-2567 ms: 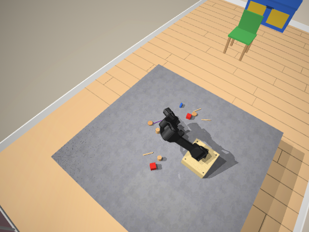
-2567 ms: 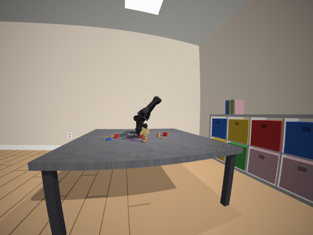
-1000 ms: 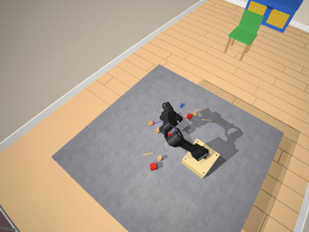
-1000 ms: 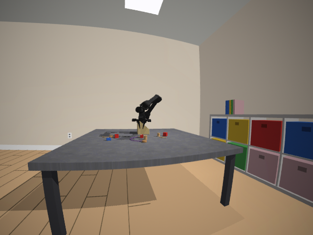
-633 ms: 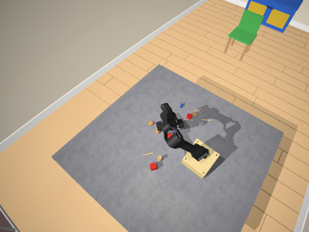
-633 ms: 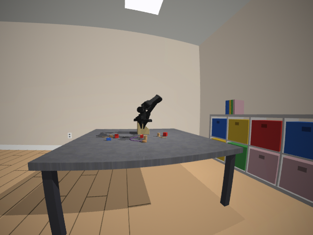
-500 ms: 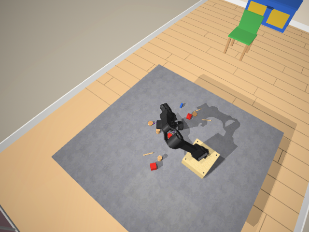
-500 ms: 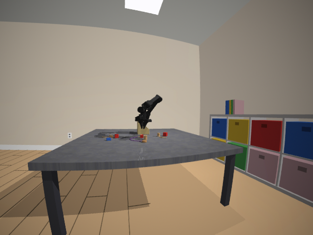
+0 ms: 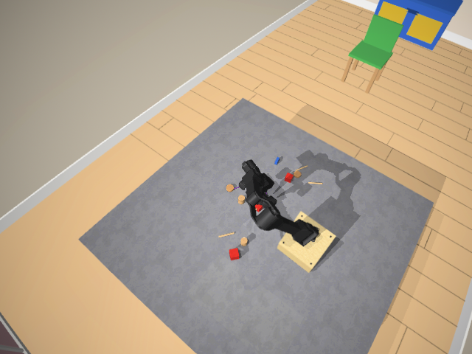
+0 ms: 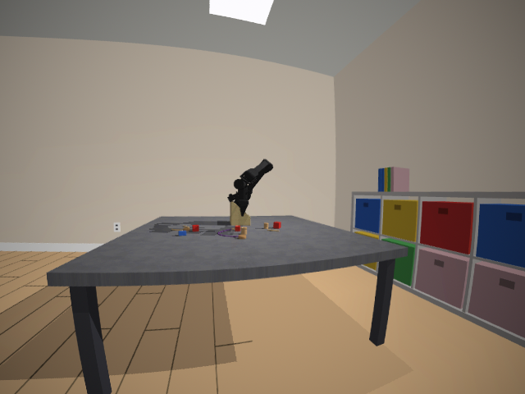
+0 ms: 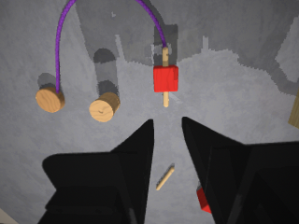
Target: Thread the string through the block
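Note:
The red block (image 11: 165, 78) (image 9: 259, 207) (image 10: 237, 227) is on the table. The thin wooden stick (image 11: 165, 100) shows on both sides of it, apparently through its hole; the middle is hidden. The purple string (image 11: 58, 51) joins the stick's far end, still outside the block, and curves back to the round wooden button (image 11: 49, 100) (image 9: 229, 187) (image 10: 242, 236). My gripper (image 11: 167, 122) (image 10: 243, 214) is partly open with nothing between the fingers. It hangs above the table; in the wrist view its tips point near the stick's string-free end. The arm hides the fingertips in the top view.
A wooden cylinder (image 11: 105, 108) (image 9: 241, 198) stands between button and block. A loose stick (image 11: 165, 177) (image 9: 226, 234), a cylinder (image 9: 243, 241) and a red cube (image 9: 234, 254) lie to one side. Opposite are another red cube (image 9: 288, 177), a disc (image 9: 297, 174), loose sticks and a blue piece (image 9: 276, 161).

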Available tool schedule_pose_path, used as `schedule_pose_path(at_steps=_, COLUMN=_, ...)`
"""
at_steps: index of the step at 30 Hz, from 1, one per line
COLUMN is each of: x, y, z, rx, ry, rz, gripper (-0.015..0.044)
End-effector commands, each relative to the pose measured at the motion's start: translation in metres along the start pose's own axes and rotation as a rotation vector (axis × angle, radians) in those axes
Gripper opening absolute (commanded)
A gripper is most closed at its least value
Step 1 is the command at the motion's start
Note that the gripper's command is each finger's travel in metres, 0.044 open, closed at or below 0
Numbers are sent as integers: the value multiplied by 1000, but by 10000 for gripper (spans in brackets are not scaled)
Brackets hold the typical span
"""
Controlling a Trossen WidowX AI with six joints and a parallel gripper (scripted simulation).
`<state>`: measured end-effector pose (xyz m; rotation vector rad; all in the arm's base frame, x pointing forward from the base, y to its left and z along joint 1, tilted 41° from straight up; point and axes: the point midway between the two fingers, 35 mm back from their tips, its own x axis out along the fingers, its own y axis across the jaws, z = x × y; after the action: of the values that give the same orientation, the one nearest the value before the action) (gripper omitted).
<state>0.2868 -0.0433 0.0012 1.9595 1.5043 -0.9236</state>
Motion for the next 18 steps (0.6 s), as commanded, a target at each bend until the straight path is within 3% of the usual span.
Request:
schedule_pose_path(at_steps=1, x=1, y=-3, z=-2, rx=61, ry=5, rz=-5, gripper=124)
schedule_pose_path(at_steps=18, x=20, y=-1, z=-1, rx=61, ry=3, rz=-5, gripper=124)
